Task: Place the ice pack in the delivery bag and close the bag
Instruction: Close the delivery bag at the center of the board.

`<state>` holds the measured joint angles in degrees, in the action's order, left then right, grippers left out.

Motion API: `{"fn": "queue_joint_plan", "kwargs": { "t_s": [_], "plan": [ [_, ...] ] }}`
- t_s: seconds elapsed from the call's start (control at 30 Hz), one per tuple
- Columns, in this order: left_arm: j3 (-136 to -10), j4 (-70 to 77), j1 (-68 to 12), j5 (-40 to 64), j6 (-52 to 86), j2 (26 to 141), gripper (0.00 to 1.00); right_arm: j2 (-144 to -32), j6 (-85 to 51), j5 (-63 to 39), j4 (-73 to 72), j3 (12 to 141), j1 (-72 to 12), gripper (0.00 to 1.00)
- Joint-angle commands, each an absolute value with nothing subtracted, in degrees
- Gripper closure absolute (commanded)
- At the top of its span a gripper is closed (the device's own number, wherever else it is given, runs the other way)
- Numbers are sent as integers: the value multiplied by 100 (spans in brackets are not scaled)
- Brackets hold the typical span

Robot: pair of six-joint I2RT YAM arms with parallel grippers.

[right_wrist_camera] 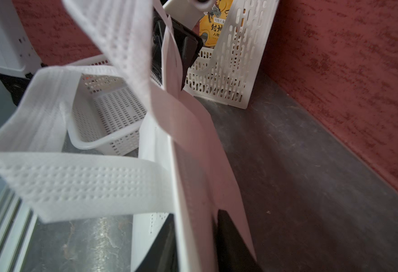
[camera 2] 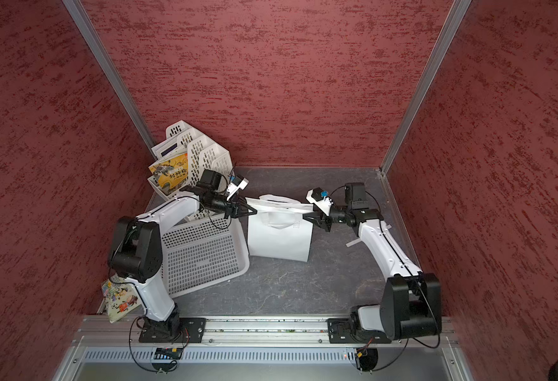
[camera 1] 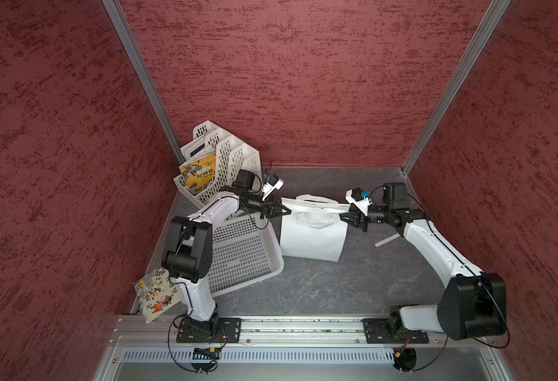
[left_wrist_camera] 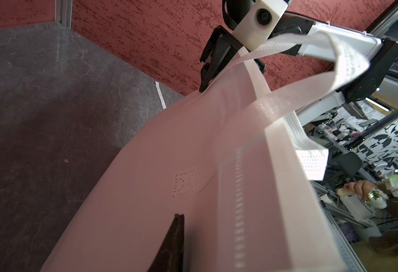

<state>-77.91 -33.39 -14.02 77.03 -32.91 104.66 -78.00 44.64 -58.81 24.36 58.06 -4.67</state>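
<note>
The white delivery bag (camera 1: 310, 237) (camera 2: 279, 239) stands upright mid-table, its mouth pressed flat and narrow. My left gripper (camera 1: 286, 209) (camera 2: 253, 211) is at the left end of the bag's top rim, its tips slightly apart and opening. In the left wrist view only one dark finger (left_wrist_camera: 173, 242) shows, lying against the bag wall (left_wrist_camera: 146, 164). My right gripper (camera 1: 342, 216) (right_wrist_camera: 195, 235) is closing on the right end of the rim, one finger on each side of the wall. The loop handles (right_wrist_camera: 75, 183) hang loose. The ice pack is out of view.
A white perforated basket (camera 1: 241, 250) lies tilted just left of the bag, under my left arm. A white file rack with books (camera 1: 218, 165) fills the back left corner. A picture book (camera 1: 155, 293) leans at front left. A white tape strip (camera 1: 386, 240) lies under my right arm.
</note>
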Motion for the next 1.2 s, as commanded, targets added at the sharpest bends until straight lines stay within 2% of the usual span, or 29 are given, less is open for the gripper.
{"fn": "queue_joint_plan", "kwargs": {
  "t_s": [0.0,0.07,0.13,0.27,0.43,0.5,0.63,0.8,0.83,0.9,0.97,1.07,1.17],
  "plan": [
    [-7825,-3375,-1466,7517,-3336,10351,67,-7696,4490,-5663,2600,5814,-446,87],
    [-7760,-3320,-1513,7446,-3339,10250,64,-7619,4472,-5650,2575,5825,-448,100],
    [-7709,-3260,-1565,7329,-3314,10169,64,-7489,4398,-5636,2540,5820,-448,100],
    [-7552,-2941,-1608,7179,-3135,9953,84,-7117,4273,-5646,2491,5735,-448,100],
    [-7378,-2452,-1606,6961,-2829,9922,94,-7061,4042,-5223,2148,5260,-455,100],
    [-7431,-2470,-1629,6930,-2769,10017,96,-7115,3916,-5197,2031,5186,-457,96],
    [-7457,-2494,-1688,6803,-2777,10071,96,-7100,3831,-5153,1985,5167,-455,78],
    [-7471,-2558,-1721,6734,-2802,10018,96,-6995,3822,-5329,2047,5238,-457,71],
    [-7464,-2566,-1730,6725,-2811,9993,96,-6967,3809,-5335,2046,5255,-455,72],
    [-7443,-2631,-1723,6667,-2860,9949,97,-6928,3936,-5190,2184,5308,-451,87],
    [-7404,-2705,-1674,6480,-2955,9881,99,-6833,4065,-4604,2290,5314,-457,100],
    [-7222,-2436,-1531,6272,-2755,9736,100,-6595,4204,-3815,2211,5140,-457,100],
    [-7268,-2518,-1517,6219,-2772,9685,100,-6519,4272,-3949,2297,5113,-452,100]
  ]
}}
